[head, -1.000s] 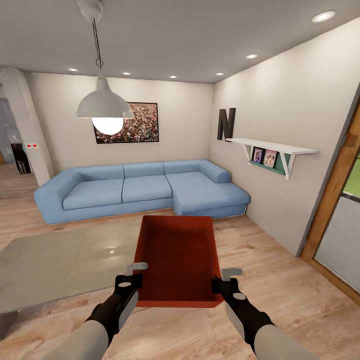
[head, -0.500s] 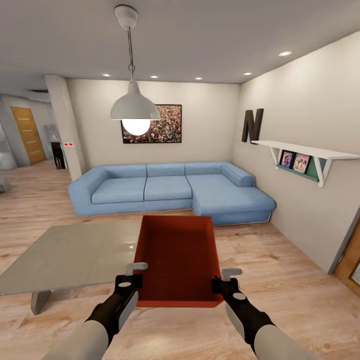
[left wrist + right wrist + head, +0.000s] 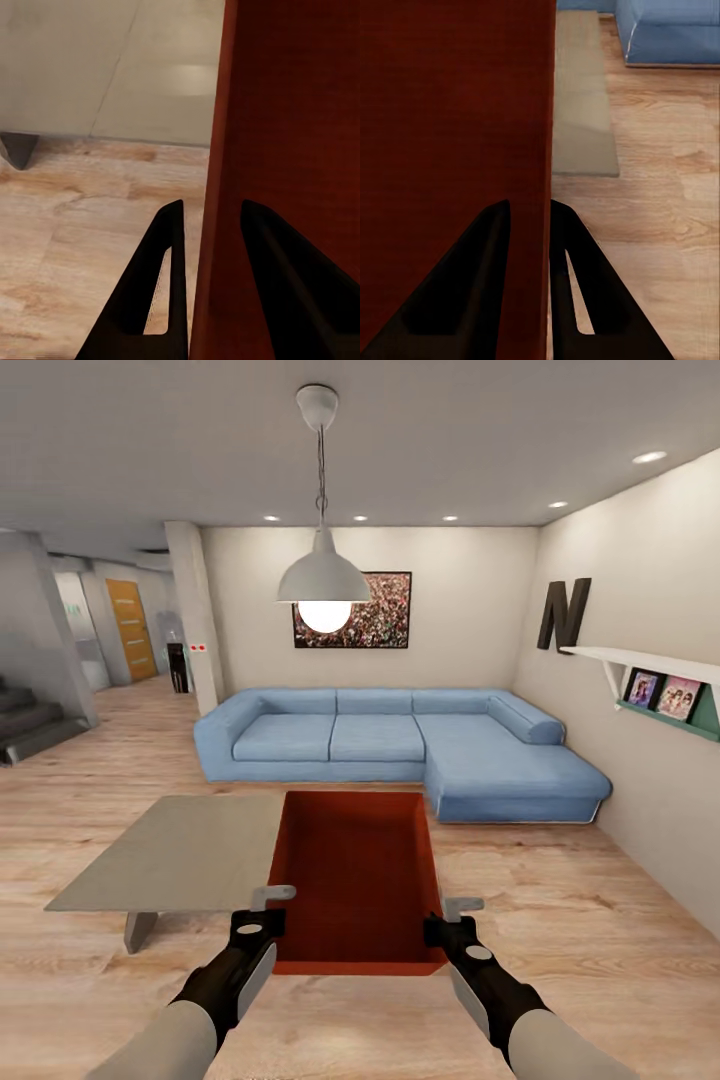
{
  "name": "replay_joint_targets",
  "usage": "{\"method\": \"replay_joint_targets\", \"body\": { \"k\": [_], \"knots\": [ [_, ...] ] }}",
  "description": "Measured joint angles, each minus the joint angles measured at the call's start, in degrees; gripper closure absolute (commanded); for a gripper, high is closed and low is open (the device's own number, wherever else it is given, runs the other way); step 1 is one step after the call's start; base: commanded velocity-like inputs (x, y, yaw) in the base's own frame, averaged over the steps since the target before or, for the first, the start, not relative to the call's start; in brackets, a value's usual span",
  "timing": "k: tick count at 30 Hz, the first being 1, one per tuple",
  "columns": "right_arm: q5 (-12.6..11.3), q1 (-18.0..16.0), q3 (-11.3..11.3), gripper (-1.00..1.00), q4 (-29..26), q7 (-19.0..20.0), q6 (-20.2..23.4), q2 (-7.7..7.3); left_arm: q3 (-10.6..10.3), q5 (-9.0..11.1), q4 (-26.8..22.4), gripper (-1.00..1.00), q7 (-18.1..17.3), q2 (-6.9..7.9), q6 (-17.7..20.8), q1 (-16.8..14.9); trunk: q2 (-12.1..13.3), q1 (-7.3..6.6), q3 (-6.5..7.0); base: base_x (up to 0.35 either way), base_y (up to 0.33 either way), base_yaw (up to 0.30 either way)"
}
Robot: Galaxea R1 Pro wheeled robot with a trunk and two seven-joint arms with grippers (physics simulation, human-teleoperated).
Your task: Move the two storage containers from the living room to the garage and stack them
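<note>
A: Status, L to R?

B: L gripper (image 3: 262, 913) pinches the bin (image 3: 355, 880) on its L wall; wrist view confirms one finger (image 3: 154, 292) outside, one inside, wall between. Bin sits mid-frame, held off the floor (image 3: 90, 980) in front of the trunk, open side up, nothing visible inside. R gripper (image 3: 452, 920) pinches the R wall the same way, fingers (image 3: 472, 292) astride it.

A: Step in hand?

B: Carry phase, by my read. Bin is in the living room, not the garage. Second bin: cannot place it.

A: How to do it well?

B: Keep both grips level and matched so thin walls don't flex or slip. Hold arm spacing fixed while the base drives. Turn slowly; load sticks out ahead.

A: Edges, clearance?

B: L: stairs (image 3: 30, 720), then open hallway toward an orange door (image 3: 132, 628). Grey table (image 3: 170, 850) lies just L of the bin, its near corner close; watch it on any L turn. Ahead: blue sofa (image 3: 400, 745), blocked. R: wall with shelf (image 3: 650, 670); bare floor between. Hallway looks the likeliest exit.
</note>
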Motion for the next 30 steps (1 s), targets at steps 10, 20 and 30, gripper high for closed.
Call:
{"method": "replay_joint_targets", "body": {
  "k": [10, 20, 30],
  "knots": [
    [0.0, 0.0, 0.0, 1.00, 0.0, 0.0, 0.0, 0.00, 0.0, 0.0, 0.0, 1.00, 0.0, 0.00, 0.0, 0.0, 0.0, 0.00, 0.28, 0.000, 0.000, 0.299],
    [0.0, 0.0, 0.0, 1.00, 0.0, 0.0, 0.0, 0.00, 0.0, 0.0, 0.0, 1.00, 0.0, 0.00, 0.0, 0.0, 0.0, 0.00, 0.56, 0.000, 0.000, 0.299],
    [0.0, 0.0, 0.0, 1.00, 0.0, 0.0, 0.0, -0.01, 0.0, 0.0, 0.0, 1.00, 0.0, 0.00, 0.0, 0.0, 0.0, 0.00, 0.84, 0.000, 0.000, 0.299]
  ]
}}
